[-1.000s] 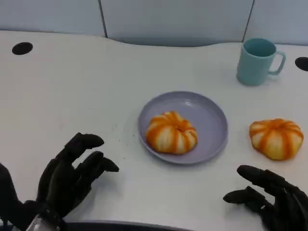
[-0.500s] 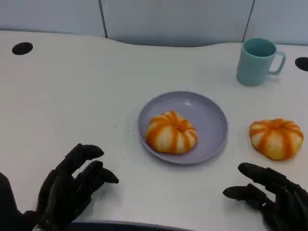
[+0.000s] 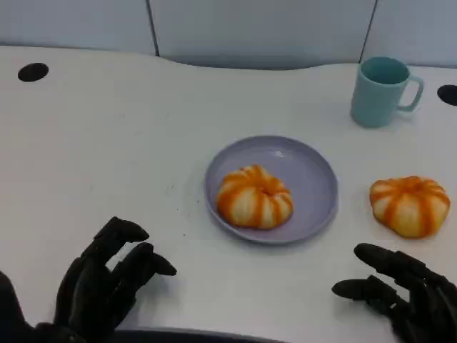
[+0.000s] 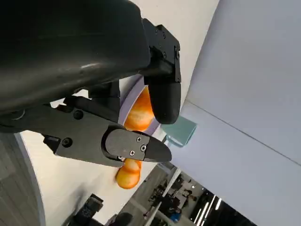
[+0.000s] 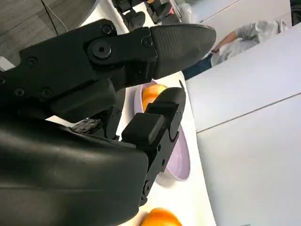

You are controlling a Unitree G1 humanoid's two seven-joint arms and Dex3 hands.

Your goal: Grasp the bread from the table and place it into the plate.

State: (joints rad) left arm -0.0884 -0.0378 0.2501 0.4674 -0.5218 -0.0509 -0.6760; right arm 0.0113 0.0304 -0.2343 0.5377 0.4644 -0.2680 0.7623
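Head cam looks down on the tabletop (image 3: 107,143) from above the near edge. Both wrist cams sit tight behind their own robot hand, tilted sideways, and all three catch the plate (image 3: 314,179) (image 4: 129,101) (image 5: 181,155).

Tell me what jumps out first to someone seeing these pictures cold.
Two orange-striped buns: one bun sits in the lilac plate mid-table, the other bun lies on the bare table to the plate's right. A teal mug stands at the far right, and the black left hand and right hand hover empty at the near edge.
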